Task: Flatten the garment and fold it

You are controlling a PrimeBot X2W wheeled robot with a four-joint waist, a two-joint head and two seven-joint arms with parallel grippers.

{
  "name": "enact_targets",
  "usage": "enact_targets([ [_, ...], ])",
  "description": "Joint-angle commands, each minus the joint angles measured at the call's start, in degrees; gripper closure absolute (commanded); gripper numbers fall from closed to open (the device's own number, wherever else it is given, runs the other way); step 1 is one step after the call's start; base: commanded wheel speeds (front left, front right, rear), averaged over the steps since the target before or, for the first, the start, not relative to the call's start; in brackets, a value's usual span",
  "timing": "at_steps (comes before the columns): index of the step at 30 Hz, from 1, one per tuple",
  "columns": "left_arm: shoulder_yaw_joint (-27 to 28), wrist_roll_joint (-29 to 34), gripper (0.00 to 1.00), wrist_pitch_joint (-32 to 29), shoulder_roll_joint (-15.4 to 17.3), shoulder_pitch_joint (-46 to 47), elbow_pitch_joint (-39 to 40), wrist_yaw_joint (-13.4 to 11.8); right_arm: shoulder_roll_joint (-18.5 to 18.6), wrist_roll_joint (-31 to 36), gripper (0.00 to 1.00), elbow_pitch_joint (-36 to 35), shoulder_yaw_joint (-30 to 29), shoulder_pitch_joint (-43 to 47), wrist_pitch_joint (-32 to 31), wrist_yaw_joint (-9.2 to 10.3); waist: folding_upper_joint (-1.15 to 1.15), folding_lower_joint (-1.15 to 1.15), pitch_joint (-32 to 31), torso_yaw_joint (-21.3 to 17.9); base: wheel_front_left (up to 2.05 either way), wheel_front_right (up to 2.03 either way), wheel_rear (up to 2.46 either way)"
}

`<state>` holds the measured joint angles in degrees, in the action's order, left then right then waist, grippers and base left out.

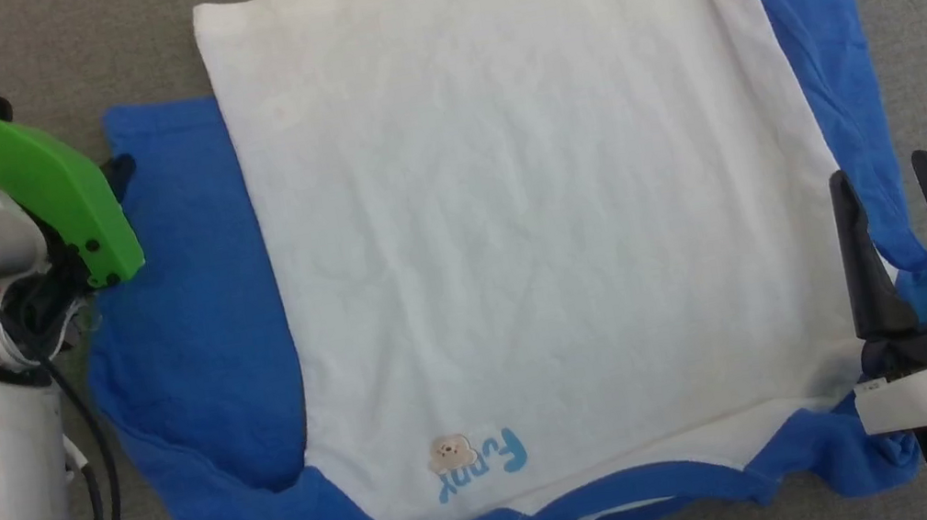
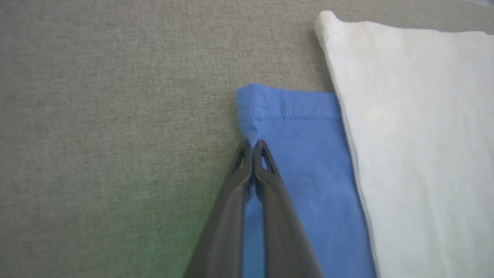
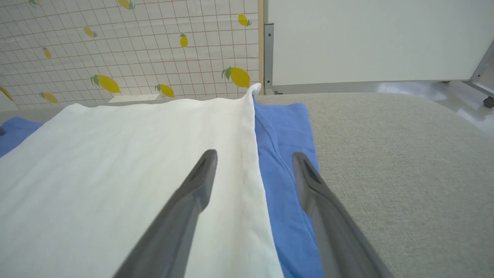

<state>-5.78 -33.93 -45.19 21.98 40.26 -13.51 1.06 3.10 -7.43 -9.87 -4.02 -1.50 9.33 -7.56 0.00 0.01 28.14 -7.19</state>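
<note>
Smoothly spread soft garment (image 1: 527, 194), left tool (image 2: 252, 142) pinching blue sleeve edge (image 2: 247, 116), right tool (image 1: 879, 168) wide, empty.

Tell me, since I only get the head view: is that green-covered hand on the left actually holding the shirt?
Observer: Yes. The left wrist view shows the left gripper pinched shut on the outer edge of the blue sleeve of the shirt.
Operator: What lies beyond the shirt's far end?
Observer: The right wrist view shows a wall printed with lemons and a white panel.
Operator: Is the far hem flat?
Observer: Mostly; its corner by the right sleeve curls up slightly.
</note>
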Motion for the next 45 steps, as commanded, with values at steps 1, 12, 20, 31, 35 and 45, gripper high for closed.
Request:
enact_targets([
  [1,0.65,-0.72,1.0,0.9,-0.14,-1.19,0.07,0.44,0.13,0.38,0.0,0.28,-0.1,-0.24,-0.18,0.08,0.0,-0.01,-3.19,0.98,0.0,0.0,0.0],
  [12,3.16,-2.52,1.0,8.56,1.8,-5.02,5.53,3.85,-0.02,1.04,0.0,0.19,-0.19,4.1,-1.93,0.08,0.0,-0.01,-14.69,3.81,0.0,0.0,0.0],
  [20,4.37,-2.84,1.0,9.85,5.32,-10.45,13.71,4.84,-0.16,1.14,0.0,-0.79,-0.85,7.47,-3.27,0.08,0.0,-0.01,-20.6,5.22,0.0,0.0,0.0],
  [31,-3.85,-0.45,1.0,9.72,1.18,-15.64,27.89,4.05,-0.21,-0.28,0.0,-1.76,-2.08,10.45,-4.01,0.08,0.0,-0.01,-24.95,7.67,0.0,0.0,0.0],
  [35,-10.41,4.07,1.0,10.16,-2.65,-16.75,31.69,2.53,-0.22,-0.48,0.0,-2.39,-2.82,10.78,-4.21,0.08,0.0,-0.01,-25.36,8.23,0.0,0.0,0.0],
  [45,-34.51,17.23,1.0,25.85,-17.85,-17.13,13.78,1.81,-0.22,-0.79,0.0,-5.16,-7.28,10.69,-4.38,0.08,0.0,-0.01,-24.23,7.43,0.0,0.0,0.0],
])
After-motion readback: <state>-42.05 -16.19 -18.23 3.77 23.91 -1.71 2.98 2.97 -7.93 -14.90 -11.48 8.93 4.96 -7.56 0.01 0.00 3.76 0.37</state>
